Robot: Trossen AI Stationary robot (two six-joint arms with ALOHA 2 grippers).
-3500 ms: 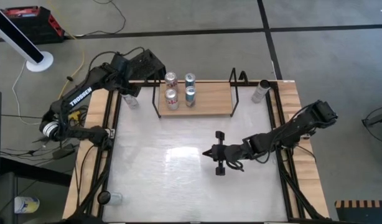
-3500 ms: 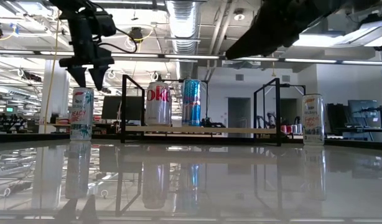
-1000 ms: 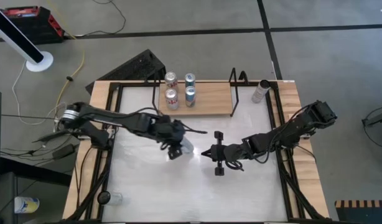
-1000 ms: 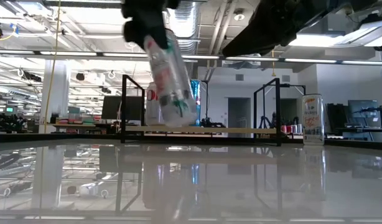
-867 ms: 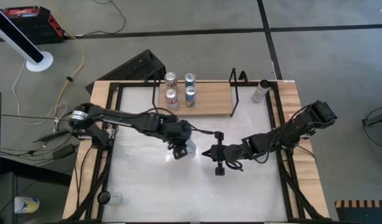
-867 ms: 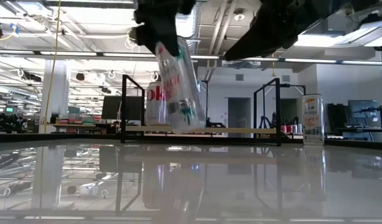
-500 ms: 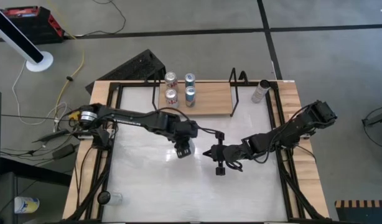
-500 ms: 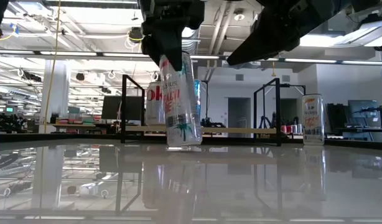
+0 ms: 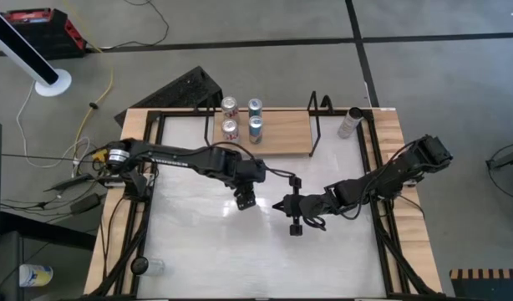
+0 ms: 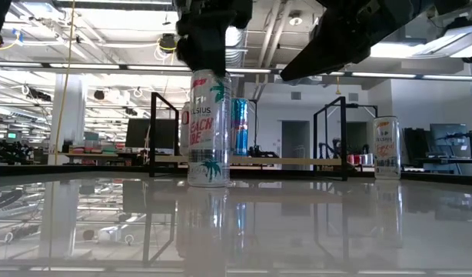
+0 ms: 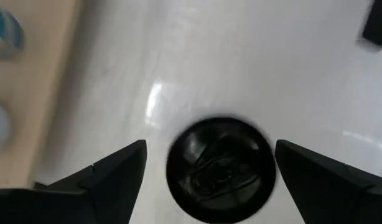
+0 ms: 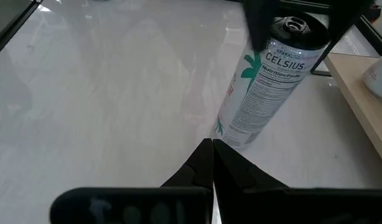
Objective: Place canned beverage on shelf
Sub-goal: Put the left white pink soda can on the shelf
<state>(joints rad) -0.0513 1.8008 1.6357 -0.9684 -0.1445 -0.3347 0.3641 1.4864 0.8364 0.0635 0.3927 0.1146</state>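
Note:
A tall white Celsius can (image 10: pixel 207 131) stands upright on its base on the white tabletop, in the middle, nearer than the shelf (image 9: pixel 283 139). My left gripper (image 9: pixel 247 199) hangs right over the can, open. Its two fingers stand on either side of the can's dark top (image 11: pixel 220 168), and a gap shows in the left wrist view. My right gripper (image 9: pixel 279 205) hovers shut just to the right of the can (image 12: pixel 265 81), pointing at it.
Several cans (image 9: pixel 242 117) fill the left half of the shelf; its right half is bare board, with a black rail (image 9: pixel 315 110) at each end. Another can (image 9: pixel 350 122) stands at the table's far right corner. A small can (image 9: pixel 152 267) stands near the front left corner.
My left gripper has carried the can from the far left of the table to the middle. The can, tilted and clear of the table on the way, has come down on its base and now stands upright. In the low view the fingers stand wider and have let go.

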